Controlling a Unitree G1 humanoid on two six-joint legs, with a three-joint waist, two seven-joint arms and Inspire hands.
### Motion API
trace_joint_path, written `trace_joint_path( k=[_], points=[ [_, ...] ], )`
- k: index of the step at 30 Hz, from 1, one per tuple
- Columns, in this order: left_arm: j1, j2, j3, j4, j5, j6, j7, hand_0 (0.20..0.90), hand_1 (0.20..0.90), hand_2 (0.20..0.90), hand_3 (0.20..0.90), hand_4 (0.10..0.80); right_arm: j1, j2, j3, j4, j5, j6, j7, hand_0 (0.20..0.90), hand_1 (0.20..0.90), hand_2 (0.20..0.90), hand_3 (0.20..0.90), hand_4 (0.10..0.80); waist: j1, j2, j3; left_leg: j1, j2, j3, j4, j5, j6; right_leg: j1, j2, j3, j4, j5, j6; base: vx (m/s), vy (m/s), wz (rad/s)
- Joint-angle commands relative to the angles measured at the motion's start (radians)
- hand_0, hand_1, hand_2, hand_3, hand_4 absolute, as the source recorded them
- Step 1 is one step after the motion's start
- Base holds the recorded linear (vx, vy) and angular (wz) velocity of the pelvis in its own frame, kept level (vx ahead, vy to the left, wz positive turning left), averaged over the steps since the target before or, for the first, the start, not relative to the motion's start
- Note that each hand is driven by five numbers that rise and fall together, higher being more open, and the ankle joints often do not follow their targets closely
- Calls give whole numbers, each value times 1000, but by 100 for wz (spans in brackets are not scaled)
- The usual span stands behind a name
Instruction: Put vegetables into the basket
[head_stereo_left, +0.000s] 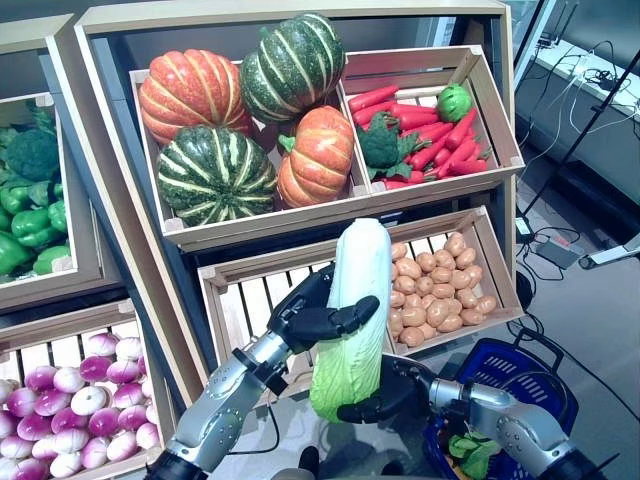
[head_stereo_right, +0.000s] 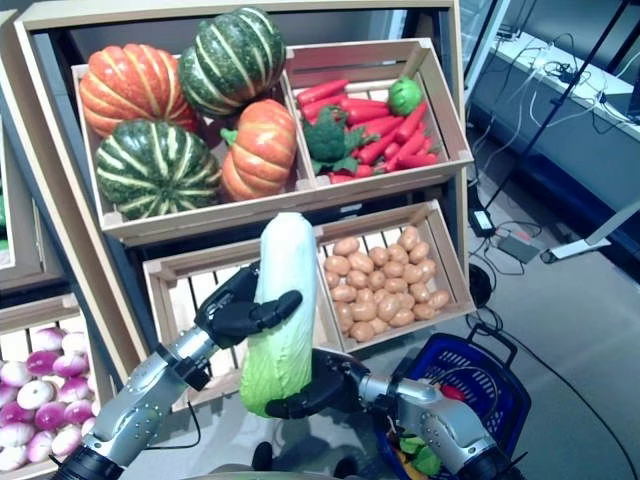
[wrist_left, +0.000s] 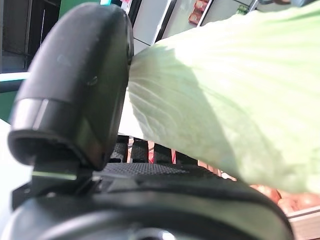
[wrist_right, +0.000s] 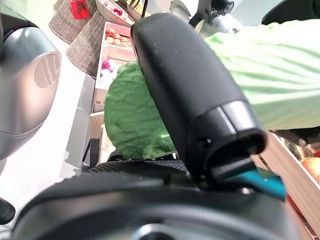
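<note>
Cabbage: a long napa cabbage (head_stereo_left: 352, 310) stood upright in mid-air, white end up, green leafy end down, in front of the lower crates.
Left hand: the left hand (head_stereo_left: 318, 318) gripped the cabbage at its middle, fingers and thumb curled round it.
Right hand: the right hand (head_stereo_left: 390, 393) was cupped at the green lower end from the right, fingers open; the right wrist view showed its thumb across the leaves.
Basket: a blue basket (head_stereo_left: 512, 372) sat low at the near right, just right of the right hand, with some green leaves inside. The cabbage was outside it, to its left.
Upper crates: pumpkins (head_stereo_left: 235, 125) filled the far left crate; carrots (head_stereo_left: 435, 130) with broccoli (head_stereo_left: 380, 145) lay in the far right one.
Lower crates: potatoes (head_stereo_left: 435, 290) lay in the right crate; the crate behind the left hand showed bare slats.
Left shelf: green peppers (head_stereo_left: 30, 220) above, turnips (head_stereo_left: 70, 400) below.
</note>
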Motion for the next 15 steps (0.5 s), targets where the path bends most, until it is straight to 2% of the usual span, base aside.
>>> trace_joint_path(
  k=[1, 15],
  points=[
    [-136, -15, -31, -106, -66, -58, -73, 300, 300, 300, 300, 400, -49, 8, 34, -42, 21, -50, 74, 300, 300, 300, 300, 400, 0, -29, -60, 27, 8, 6, 3, -72, -28, 5, -87, 13, 8, 38, 66, 0, 0, 0],
    [-127, -14, -35, -98, -51, -45, -82, 300, 300, 300, 300, 400, -33, 19, 28, -37, 24, -70, 58, 300, 300, 300, 300, 400, -3, -26, -59, 28, 8, 3, 1, -74, -26, 2, -86, 20, 8, 37, 66, 0, 0, 0]
  ],
)
